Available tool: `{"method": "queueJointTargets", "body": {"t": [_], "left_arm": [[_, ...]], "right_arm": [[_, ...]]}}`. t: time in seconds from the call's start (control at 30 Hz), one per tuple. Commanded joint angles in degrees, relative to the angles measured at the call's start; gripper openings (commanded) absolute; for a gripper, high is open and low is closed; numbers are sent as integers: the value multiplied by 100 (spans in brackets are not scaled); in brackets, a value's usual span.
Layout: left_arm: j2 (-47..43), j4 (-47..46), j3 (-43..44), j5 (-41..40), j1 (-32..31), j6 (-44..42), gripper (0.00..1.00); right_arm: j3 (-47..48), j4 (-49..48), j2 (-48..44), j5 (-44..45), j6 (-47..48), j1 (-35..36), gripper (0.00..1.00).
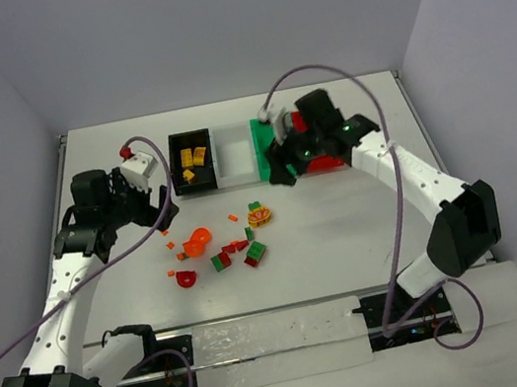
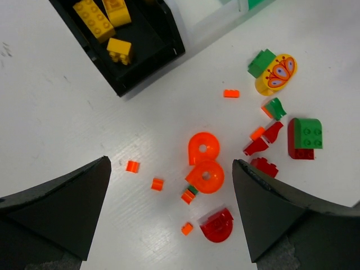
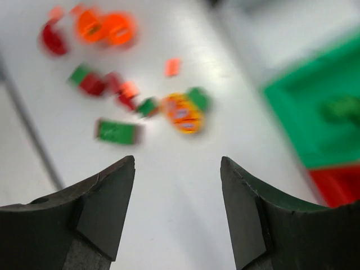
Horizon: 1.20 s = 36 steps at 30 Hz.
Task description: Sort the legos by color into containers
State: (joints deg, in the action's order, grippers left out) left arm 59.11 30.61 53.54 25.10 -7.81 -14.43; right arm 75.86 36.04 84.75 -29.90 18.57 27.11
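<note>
Legos [image 1: 232, 243]: loose scatter in the middle of the bench [image 1: 347, 238], in red, green and orange, plus one printed yellow piece [image 2: 275, 73]. All lie just on the near side of the bin row. The scatter runs roughly left-right, parallel to the bins.

Yellow bricks [image 2: 93, 19] sit in the black bin [image 1: 175, 168]. Next along are the white bin [image 1: 234, 158], green bin [image 1: 262, 148] and red bin [image 1: 328, 163], the last two partly under the right arm.

Left claw [image 2: 171, 163]: spread wide, empty, hovering beyond and to the left of two orange round pieces [image 2: 205, 175] at the scatter's left end.

Right claw [image 3: 178, 160]: spread, empty, at the green bin's near edge. The scatter lies nearward and left of it.

Judgement: the left arm is nearer the orange, the right arm nearer the greens.
</note>
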Motion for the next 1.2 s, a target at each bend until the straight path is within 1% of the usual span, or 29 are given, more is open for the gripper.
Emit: {"method": "queueJointTargets", "body": {"t": [0.0, 0.07, 0.13, 0.23, 0.3, 0.43, 0.6, 0.7, 1.03, 1.17], "left_arm": [[238, 681, 515, 1721, 457, -227, 99], [441, 1085, 730, 2291, 697, -448, 98], [554, 1190, 806, 2601, 944, -506, 97], [532, 1146, 808, 2636, 1025, -473, 97], [483, 1132, 765, 2601, 1046, -484, 97], [398, 1097, 656, 2473, 1073, -516, 98], [391, 1079, 578, 2517, 1185, -578, 97], [435, 1078, 542, 2579, 1229, -640, 97], [557, 926, 426, 2643, 1267, -681, 97], [554, 909, 391, 2617, 1276, -695, 98]], "right_arm": [[-181, 729, -158, -449, 1947, 707, 69], [-146, 1011, -48, -741, 2839, 1023, 69], [-67, 1185, 90, -730, 3487, 1297, 70], [50, 1381, 499, -512, 4456, 1780, 70], [69, 1410, 738, -425, 4866, 1982, 71], [80, 1406, 1122, -315, 5303, 2304, 73], [237, 1448, 1575, -188, 5536, 2537, 73], [236, 1334, 1766, 91, 5570, 2607, 73], [307, 1066, 2122, 605, 5515, 2651, 72], [307, 978, 2192, 690, 5485, 2651, 70]]}}
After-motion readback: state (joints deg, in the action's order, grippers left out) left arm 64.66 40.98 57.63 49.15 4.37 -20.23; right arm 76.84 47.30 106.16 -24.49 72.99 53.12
